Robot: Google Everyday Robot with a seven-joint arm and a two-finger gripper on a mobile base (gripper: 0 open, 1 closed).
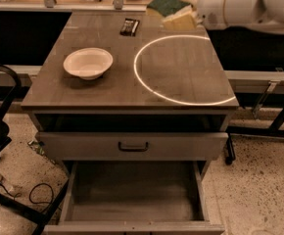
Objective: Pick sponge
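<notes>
The sponge (172, 11), dark green on top with pale yellow foam below, hangs in the air above the far right part of the table (107, 89). My gripper (193, 11) is shut on the sponge's right end, coming in from the right on the white arm (245, 6). The sponge is clear of the tabletop, above the far edge of the bright ring of light (181, 70).
A white bowl (88, 62) stands on the left half of the table. A small black packet (130, 27) lies near the far edge. The bottom drawer (132, 199) is pulled open below; a closed drawer (132, 145) sits above it. A dark chair frame (0, 131) stands left.
</notes>
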